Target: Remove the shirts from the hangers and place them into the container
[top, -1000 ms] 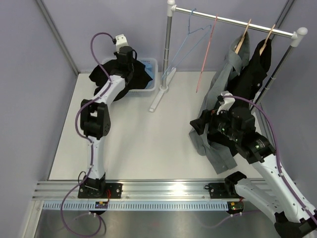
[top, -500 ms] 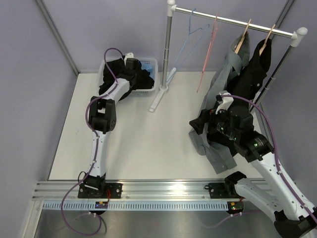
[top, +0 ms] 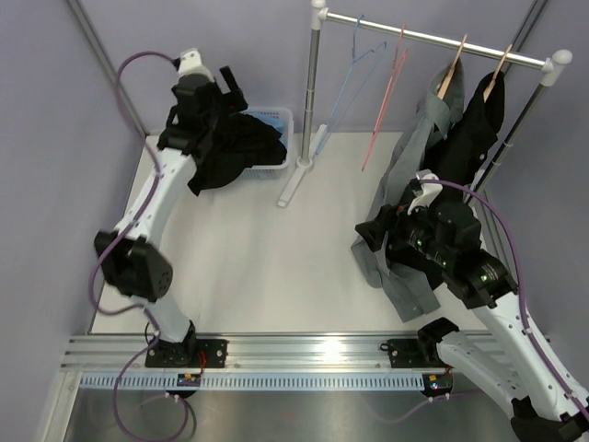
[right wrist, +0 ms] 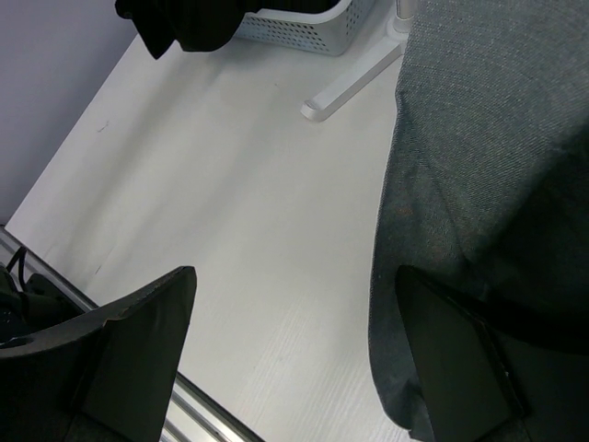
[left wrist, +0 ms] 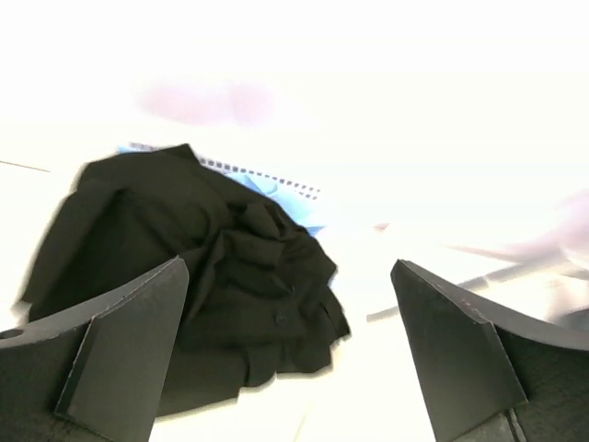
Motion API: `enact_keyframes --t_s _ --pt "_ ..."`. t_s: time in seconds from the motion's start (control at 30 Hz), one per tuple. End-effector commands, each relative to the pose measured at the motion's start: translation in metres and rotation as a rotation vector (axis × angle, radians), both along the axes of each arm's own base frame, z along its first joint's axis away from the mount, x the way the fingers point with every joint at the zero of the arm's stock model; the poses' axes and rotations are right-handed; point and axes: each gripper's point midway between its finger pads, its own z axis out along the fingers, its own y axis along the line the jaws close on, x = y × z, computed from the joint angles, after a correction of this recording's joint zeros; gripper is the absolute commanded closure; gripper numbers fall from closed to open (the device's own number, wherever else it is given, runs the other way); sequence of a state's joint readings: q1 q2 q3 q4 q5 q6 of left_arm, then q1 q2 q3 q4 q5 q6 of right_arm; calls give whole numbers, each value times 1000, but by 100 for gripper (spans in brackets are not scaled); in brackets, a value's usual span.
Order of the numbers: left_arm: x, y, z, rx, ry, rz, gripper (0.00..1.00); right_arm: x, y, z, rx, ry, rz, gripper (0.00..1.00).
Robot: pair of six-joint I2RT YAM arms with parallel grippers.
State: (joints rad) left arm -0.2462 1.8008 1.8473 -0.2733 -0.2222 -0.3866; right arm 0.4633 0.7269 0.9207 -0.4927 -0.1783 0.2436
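**Black shirt heaped on the basket, both grippers released**

The left gripper (left wrist: 287, 272) hangs above the container (top: 283, 129) with its jaws spread wide, holding nothing. Below it a black shirt (top: 230, 152) lies crumpled in soft folds. The heap is widest left to right, and one flap spills over the near-left rim onto the table (top: 258, 258). Light blue cloth (left wrist: 276, 189) peeks out beneath it. The white basket has perforated plastic walls.

The grey shirt (top: 419, 157) hangs lengthwise down from a wooden hanger (top: 451, 75), its fine-woven hem trailing on the table. The right gripper (right wrist: 294, 276) stands open just beside that cloth, gripping nothing. The second black shirt (top: 474, 138) hangs alongside on the rail (top: 442, 41).
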Motion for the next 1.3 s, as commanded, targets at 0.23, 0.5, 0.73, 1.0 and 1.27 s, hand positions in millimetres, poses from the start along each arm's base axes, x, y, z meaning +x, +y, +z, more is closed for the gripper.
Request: enact_keyframes --t_s 0.23,0.5,0.73,1.0,1.27 --pt "-121 87 -36 -251 -168 197 1 -10 3 17 52 -52 38 0" --pt "-140 126 -120 -373 -226 284 1 -14 7 18 64 -49 65 1" --pt "-114 139 -155 -481 -267 241 1 -13 6 16 56 -45 57 1" --pt "-75 142 -152 -459 -322 179 7 -11 4 12 39 -40 46 0" --pt "-38 136 -151 -433 -286 121 33 -5 5 7 22 -22 42 0"
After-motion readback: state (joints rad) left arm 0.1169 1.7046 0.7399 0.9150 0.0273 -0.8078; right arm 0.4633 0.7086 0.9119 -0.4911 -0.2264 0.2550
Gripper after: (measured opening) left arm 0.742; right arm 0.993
